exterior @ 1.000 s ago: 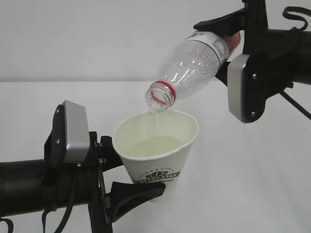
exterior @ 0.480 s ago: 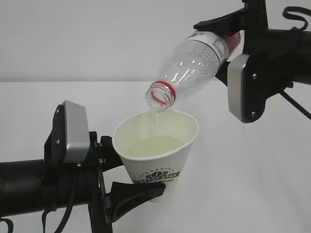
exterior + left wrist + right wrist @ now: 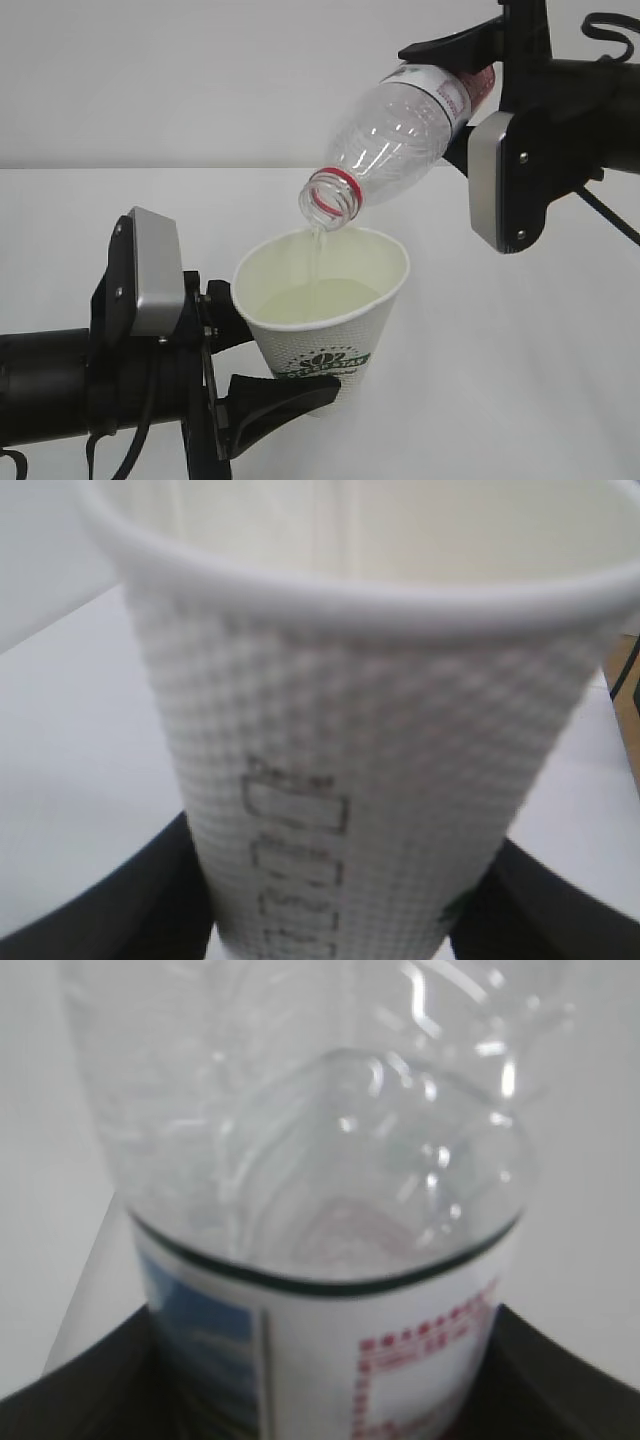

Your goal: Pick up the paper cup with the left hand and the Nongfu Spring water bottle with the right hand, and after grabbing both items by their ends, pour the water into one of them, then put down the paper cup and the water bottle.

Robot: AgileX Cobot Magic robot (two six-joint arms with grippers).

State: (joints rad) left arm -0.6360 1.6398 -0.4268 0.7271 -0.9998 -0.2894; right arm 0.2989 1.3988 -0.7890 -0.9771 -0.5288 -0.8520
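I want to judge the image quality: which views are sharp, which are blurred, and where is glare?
Exterior view: sharp, evenly lit, small highlights on the water bottle. Left wrist view: the paper cup is so close that its rim is soft. Right wrist view: bottle blurred, bright reflections on the clear plastic.

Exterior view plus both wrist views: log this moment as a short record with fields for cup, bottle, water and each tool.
paper cup: upright, off the table, partly filled
left tool: shut on the cup's lower part
water bottle: tilted, open mouth down over the cup, nearly empty
right tool: shut on the bottle's label end
water: thin stream falling into the cup
table: white
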